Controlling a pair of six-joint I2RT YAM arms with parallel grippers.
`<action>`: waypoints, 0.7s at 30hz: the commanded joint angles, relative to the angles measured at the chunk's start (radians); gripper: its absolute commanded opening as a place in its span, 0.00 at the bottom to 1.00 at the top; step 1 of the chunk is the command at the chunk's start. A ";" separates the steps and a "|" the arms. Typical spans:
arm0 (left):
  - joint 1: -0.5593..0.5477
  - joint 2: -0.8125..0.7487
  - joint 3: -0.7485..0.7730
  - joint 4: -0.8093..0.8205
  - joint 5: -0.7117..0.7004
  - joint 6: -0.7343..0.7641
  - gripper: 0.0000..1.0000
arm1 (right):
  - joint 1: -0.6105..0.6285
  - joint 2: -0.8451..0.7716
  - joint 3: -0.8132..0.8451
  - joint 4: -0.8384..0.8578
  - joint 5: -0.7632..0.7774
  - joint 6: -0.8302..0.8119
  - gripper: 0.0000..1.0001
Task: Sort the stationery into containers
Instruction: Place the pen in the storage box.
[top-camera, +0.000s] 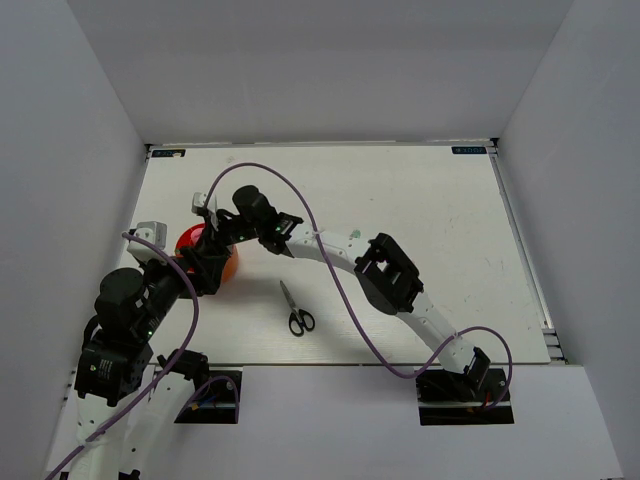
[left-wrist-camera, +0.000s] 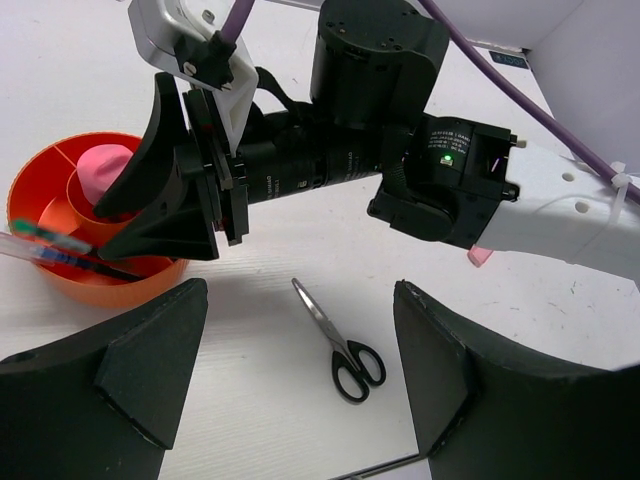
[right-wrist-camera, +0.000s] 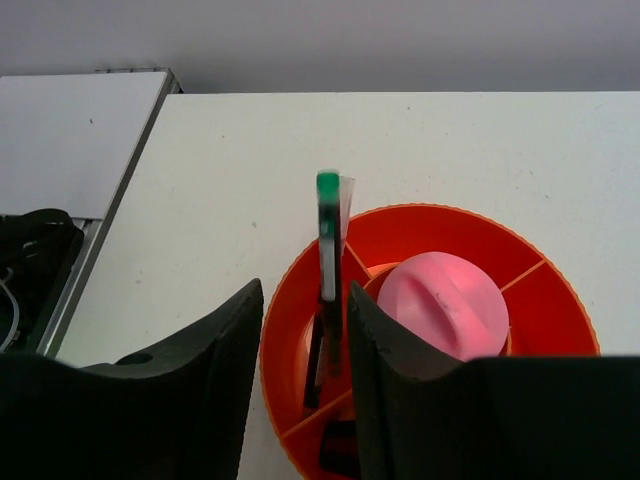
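The red-orange divided cup (right-wrist-camera: 450, 215) stands at the left of the table (top-camera: 400, 200). A black marker with a green cap (right-wrist-camera: 327, 240) stands upright in one of its outer compartments. My right gripper (right-wrist-camera: 303, 290) hovers over that compartment, open; the marker rises between the fingers, close to the right one. A pink rounded item (right-wrist-camera: 443, 305) fills the cup's centre, and a pen leans in the same compartment as the marker. The black-handled scissors (left-wrist-camera: 340, 345) lie closed on the table. By the cup my left gripper (left-wrist-camera: 298, 290) is open and holds nothing.
The right arm (top-camera: 390, 275) reaches across the table from the lower right towards the cup (top-camera: 228, 268). A small pink item (left-wrist-camera: 480, 256) lies on the table behind the right arm. The scissors (top-camera: 296, 310) lie near the table's front edge.
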 joint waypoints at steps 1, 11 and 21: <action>-0.001 0.000 -0.003 -0.009 -0.008 0.011 0.85 | 0.009 -0.039 0.004 -0.002 -0.028 -0.032 0.43; -0.001 0.026 0.020 -0.013 0.001 0.003 0.79 | 0.005 -0.130 0.007 -0.105 -0.054 -0.053 0.40; -0.002 0.061 0.031 -0.038 0.056 -0.015 0.11 | -0.012 -0.290 0.053 -0.633 0.155 -0.210 0.00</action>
